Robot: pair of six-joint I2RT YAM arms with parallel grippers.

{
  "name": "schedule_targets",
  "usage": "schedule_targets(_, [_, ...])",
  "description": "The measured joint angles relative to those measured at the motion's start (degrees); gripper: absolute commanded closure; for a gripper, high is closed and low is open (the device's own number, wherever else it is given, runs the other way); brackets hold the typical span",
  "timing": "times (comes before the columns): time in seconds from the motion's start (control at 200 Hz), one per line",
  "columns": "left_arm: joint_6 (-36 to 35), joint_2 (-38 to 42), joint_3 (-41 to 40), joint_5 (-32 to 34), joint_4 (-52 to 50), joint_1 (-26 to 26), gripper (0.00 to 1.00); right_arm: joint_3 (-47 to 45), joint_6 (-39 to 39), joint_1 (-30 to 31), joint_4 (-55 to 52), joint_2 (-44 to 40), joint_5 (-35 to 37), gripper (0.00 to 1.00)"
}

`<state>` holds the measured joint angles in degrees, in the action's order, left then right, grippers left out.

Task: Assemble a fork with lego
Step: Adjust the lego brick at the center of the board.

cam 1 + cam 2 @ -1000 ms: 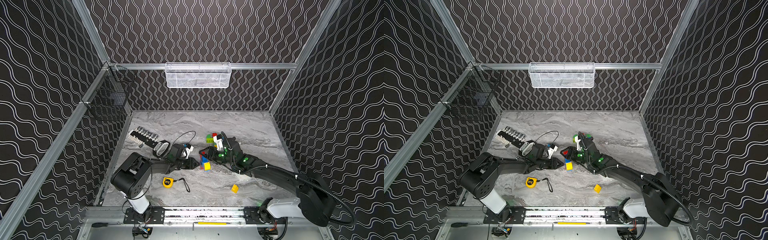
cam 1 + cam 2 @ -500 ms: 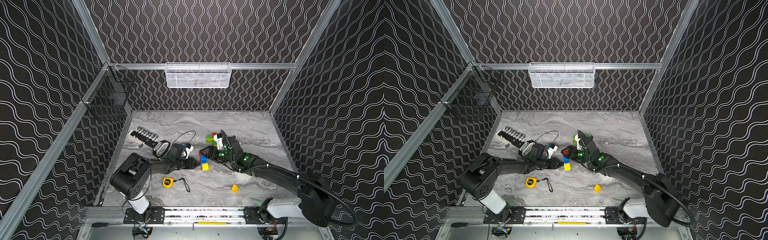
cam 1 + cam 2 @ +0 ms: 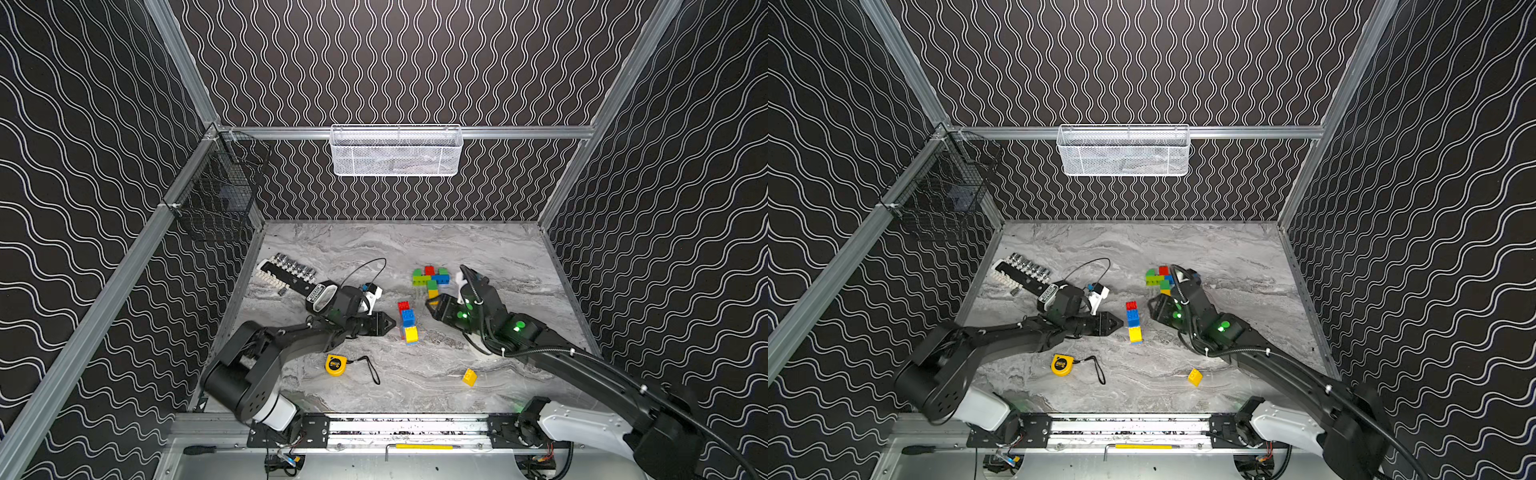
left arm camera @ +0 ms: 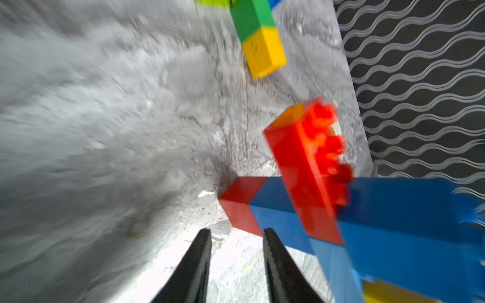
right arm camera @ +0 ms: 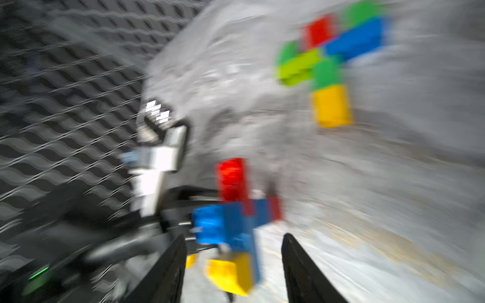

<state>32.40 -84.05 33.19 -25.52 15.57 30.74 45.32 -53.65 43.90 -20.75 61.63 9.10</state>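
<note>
The red-blue-yellow lego bar lies on the surface, its long axis running near to far, with the red end far. The left gripper and right gripper flank it, both with jaws parted and empty.

Lego stack: red, blue, yellow. Lego cluster: green, red, blue, lime, yellow. Loose brick: yellow. Tabletop: grey marbled. Walls: black, white wavy lines.

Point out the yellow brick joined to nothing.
The yellow brick lying alone nearest the camera; the other two yellows end the red-blue stack and the green-stemmed cluster.
</note>
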Motion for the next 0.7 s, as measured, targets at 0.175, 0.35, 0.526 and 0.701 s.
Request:
schedule_targets(0.175, [-2.6,9.3,-2.4,8.1,-4.7,1.3,0.59,-4.8,-5.9,1.8,-17.8,-4.7,7.6,0.37])
schedule_targets(0.35, [-4.2,15.0,-4.7,11.4,-7.0,4.9,0.59,-11.1,-0.9,1.9,-17.8,-4.2,3.3,0.22])
schedule_targets(0.526, [-4.3,15.5,-5.1,12.7,-7.6,5.2,0.59,-13.1,5.2,1.8,-12.5,0.4,-0.7,0.20])
schedule_targets(0.701, [-4.3,15.1,-5.1,12.7,-7.6,5.2,0.59,-13.1,6.7,2.4,-11.2,3.8,-3.7,0.21])
